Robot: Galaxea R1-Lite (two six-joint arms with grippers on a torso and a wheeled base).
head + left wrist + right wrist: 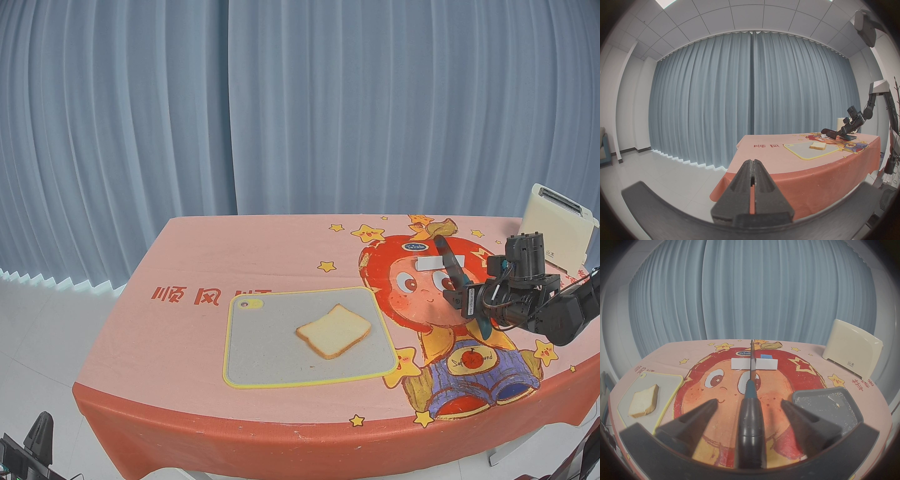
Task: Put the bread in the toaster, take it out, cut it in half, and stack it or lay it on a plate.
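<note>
The right claw (467, 299) is open around the handle of a knife (451, 259), the blade resting in its white holder on the desk (187, 325), not far from the toaster (558, 231). The left claw (752, 179) is clenched, fingers pressed together, low beside the desk. The bread slice (334, 330) lies flat on the grey cutting board (262, 350).

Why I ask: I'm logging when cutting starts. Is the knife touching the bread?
Apart. The head view shows the knife past the right edge of the cutting board, over the tablecloth, while the bread lies on it, a clear gap between them.
</note>
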